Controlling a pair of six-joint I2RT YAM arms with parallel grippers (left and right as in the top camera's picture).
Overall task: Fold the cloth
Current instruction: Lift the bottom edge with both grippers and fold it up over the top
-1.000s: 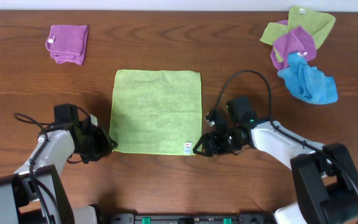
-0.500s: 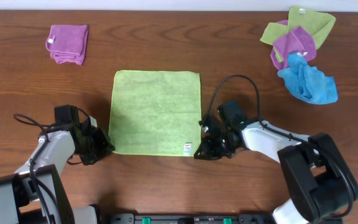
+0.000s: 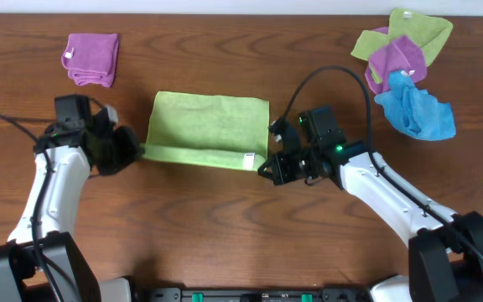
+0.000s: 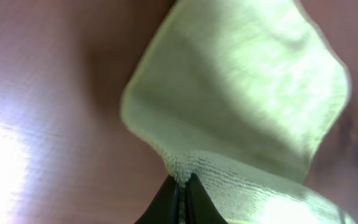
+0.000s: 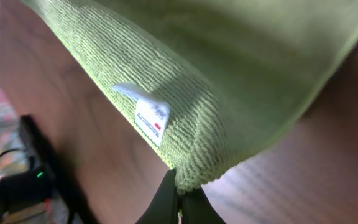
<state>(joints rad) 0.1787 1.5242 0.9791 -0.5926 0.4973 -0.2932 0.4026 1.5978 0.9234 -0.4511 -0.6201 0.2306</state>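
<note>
The lime-green cloth [image 3: 208, 130] lies mid-table with its near edge lifted and carried toward the far side, so it looks about half as deep as wide. My left gripper [image 3: 137, 151] is shut on the cloth's near-left corner; the left wrist view shows the cloth [image 4: 241, 93] pinched at my left gripper [image 4: 183, 185]. My right gripper [image 3: 267, 168] is shut on the near-right corner, beside the white tag [image 3: 246, 159]. The right wrist view shows the cloth [image 5: 229, 68], its tag [image 5: 149, 115] and my right gripper [image 5: 179, 194] clamped on the corner.
A folded purple cloth [image 3: 91, 57] lies at the far left. At the far right is a bunch of green [image 3: 409, 29], purple [image 3: 397, 59] and bright blue [image 3: 416, 109] cloths. Brown wooden table [image 3: 225, 218] runs all round.
Both grippers have shut on the near corners, lifted them and carried the near edge toward the far side. The cloth has gone from a flat square to a partly doubled strip.
</note>
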